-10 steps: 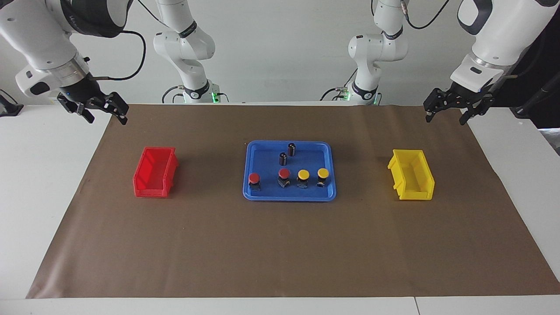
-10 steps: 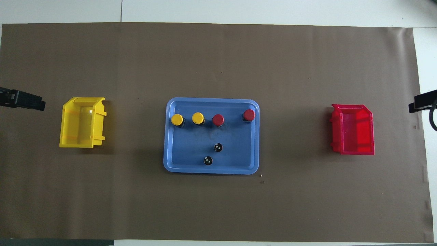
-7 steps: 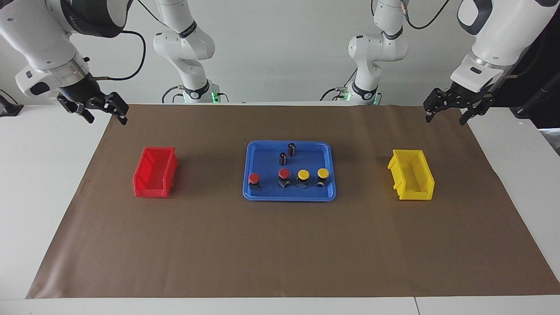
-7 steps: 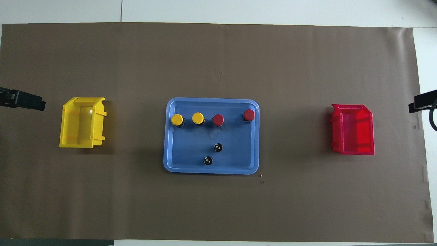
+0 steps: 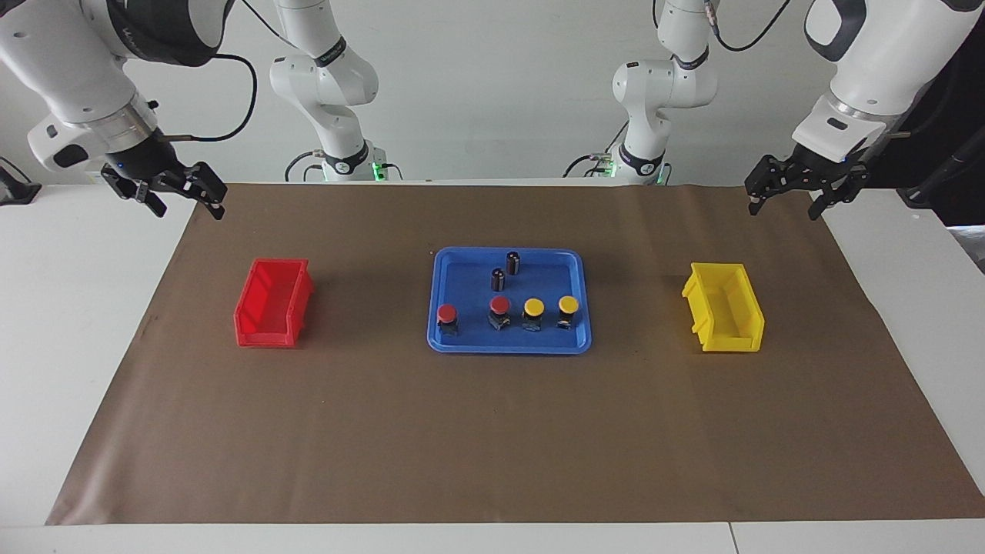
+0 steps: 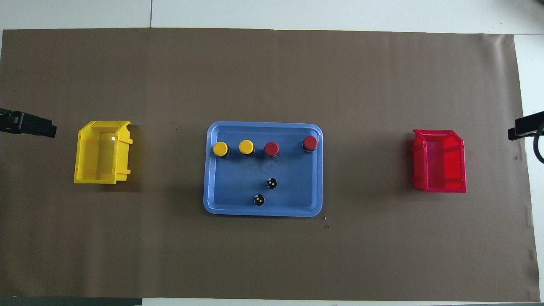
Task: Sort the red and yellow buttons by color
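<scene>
Two red buttons (image 5: 446, 314) (image 5: 499, 306) and two yellow buttons (image 5: 533, 308) (image 5: 568, 305) stand in a row in the blue tray (image 5: 462, 343), along the side farther from the robots. In the overhead view the yellow buttons (image 6: 220, 148) (image 6: 246, 147) are toward the left arm's end and the red buttons (image 6: 271, 148) (image 6: 310, 143) toward the right arm's end. My right gripper (image 5: 190, 209) waits open and empty over the paper's side edge near the red bin (image 5: 273, 304). My left gripper (image 5: 782, 211) waits open and empty over the side edge near the yellow bin (image 5: 723, 308).
Two capless dark cylinders (image 5: 513, 262) (image 5: 498, 278) stand in the tray nearer to the robots than the buttons. Brown paper (image 5: 492, 431) covers the table. The red bin (image 6: 440, 161) and the yellow bin (image 6: 102, 152) both look empty.
</scene>
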You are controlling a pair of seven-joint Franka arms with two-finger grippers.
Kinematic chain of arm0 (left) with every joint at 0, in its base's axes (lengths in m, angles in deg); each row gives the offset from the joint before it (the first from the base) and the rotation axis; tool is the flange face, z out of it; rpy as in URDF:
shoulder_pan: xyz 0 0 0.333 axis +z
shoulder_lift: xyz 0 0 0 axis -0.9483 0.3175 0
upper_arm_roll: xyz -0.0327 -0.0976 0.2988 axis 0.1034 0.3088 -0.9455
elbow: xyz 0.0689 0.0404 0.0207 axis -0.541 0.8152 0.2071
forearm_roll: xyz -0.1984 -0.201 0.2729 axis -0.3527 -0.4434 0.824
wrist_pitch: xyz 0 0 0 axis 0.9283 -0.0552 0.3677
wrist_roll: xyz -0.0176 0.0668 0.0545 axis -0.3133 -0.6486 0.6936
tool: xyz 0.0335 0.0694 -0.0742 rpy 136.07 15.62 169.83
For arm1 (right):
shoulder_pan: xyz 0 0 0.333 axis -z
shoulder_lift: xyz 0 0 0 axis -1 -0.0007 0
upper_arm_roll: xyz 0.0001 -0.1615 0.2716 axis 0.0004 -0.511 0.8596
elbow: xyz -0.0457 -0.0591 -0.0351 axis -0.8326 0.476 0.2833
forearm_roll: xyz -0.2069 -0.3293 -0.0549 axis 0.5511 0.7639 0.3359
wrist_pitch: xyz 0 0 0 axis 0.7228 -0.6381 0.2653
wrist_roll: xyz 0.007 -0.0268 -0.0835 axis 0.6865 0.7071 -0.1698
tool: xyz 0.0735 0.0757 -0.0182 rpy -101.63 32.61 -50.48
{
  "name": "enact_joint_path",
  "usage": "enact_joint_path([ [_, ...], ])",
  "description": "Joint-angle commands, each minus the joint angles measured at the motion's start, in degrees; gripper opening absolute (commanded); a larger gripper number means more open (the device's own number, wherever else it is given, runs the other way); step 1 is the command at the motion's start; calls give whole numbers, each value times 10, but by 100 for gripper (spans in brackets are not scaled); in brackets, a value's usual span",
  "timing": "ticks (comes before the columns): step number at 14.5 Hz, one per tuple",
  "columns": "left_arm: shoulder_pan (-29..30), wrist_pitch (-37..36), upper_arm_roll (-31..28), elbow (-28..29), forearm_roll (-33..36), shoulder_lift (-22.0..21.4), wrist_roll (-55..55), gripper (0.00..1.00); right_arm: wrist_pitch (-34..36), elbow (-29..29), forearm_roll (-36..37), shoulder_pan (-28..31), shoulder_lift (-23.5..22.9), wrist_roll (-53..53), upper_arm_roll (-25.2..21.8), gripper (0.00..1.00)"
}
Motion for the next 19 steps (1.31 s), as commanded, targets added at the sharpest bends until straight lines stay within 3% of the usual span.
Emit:
enact_joint_path([
  [1,-6,5,-6,19,12,-17,-7,100,-2,1,6,1,0,-1,2,100],
  [11,-6,4,-6,19,12,-17,-7,100,-6,3,-3,-4,4,-10,6,100],
  [14,-6,5,-6,19,12,-17,-7,100,-52,8,-6,-73,-9,70,33,100],
  [18,-6,5,-6,19,12,-17,-7,100,-61,94,-8,-198,-118,241,34,100],
  [19,-6,6,-6,19,12,-17,-7,100,-102,99,-10,-235,-146,292,36,100],
])
